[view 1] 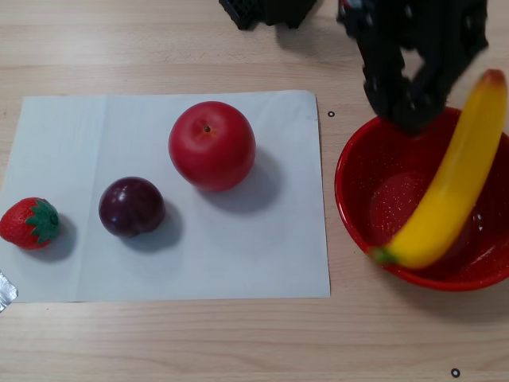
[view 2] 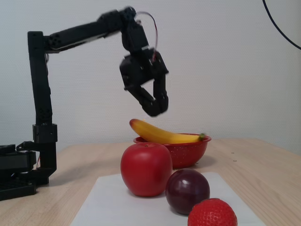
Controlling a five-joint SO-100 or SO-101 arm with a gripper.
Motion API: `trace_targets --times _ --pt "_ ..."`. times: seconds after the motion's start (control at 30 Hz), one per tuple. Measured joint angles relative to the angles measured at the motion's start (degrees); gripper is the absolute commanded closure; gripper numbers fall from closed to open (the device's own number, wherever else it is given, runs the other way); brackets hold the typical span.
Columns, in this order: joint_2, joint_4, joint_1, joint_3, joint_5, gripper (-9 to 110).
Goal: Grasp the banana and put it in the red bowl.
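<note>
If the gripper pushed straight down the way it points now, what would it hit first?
Probably the glossy yellow banana lying across the speckled red bowl; the gripper hangs just above it, though depth is uncertain.
</note>
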Motion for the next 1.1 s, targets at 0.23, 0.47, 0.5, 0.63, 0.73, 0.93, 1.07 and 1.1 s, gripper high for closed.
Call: trace_targets --times 0.23,0.47,0.5,0.63,0.73,0.93,1.07,1.1 --pt "6.68 6.77 -4.22 -2.37 0.00 101" --pt "15.21 9.14 -7.73 -2.46 0.09 101" --pt "16.70 9.14 -8.53 -2.29 0.09 101" --pt "24.87 9.23 -9.32 2.90 0.09 101" --pt "30.85 9.23 -10.90 9.23 0.09 101" --pt "43.42 7.29 -13.71 23.82 0.09 101" --pt "51.42 1.23 -15.12 35.86 0.09 101" --pt "53.26 -1.14 -15.56 39.38 0.09 101"
